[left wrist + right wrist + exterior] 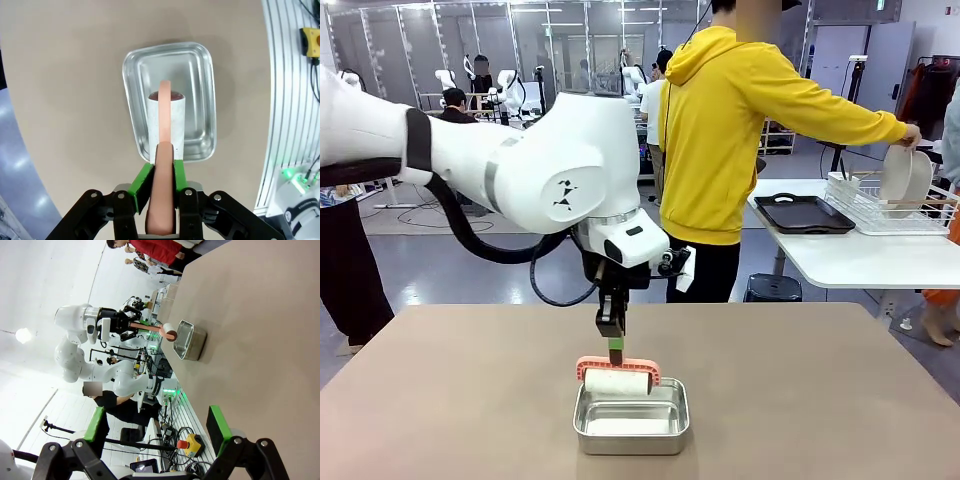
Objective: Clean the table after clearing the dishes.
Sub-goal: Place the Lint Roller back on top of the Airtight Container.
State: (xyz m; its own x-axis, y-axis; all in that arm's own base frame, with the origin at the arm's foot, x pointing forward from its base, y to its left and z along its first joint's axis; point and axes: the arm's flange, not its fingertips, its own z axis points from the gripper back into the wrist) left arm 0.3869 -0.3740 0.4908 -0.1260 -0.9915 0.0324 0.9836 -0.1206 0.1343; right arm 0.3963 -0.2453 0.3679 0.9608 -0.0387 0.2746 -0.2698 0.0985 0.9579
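Front view showing the left gripper [610, 338] hanging straight above the steel pan [631, 415], fingers clamped tight on the salmon-pink plastic handle of a lint roller [617, 378]. Roller drum being a white paper-wrapped cylinder, lying level just over the pan's far rim, not clearly touching it. Pan being small, rectangular, round-cornered, shiny brushed metal, sitting on the table [440, 390], a matte tan-brown slab, smooth and plain. Beyond the pan, to its right, standing a person in a yellow hoodie [725, 130], one hand [912, 135] setting a round white plate [906, 178] upright into a wire rack [890, 208] on a smaller white table; lying beside the rack a dark tray [804, 213]. Right wrist view giving the right gripper [157, 432] with green-padded fingers [218, 422] spread wide, gripping nothing, well apart from the pan. Showing no readable writing anywhere.
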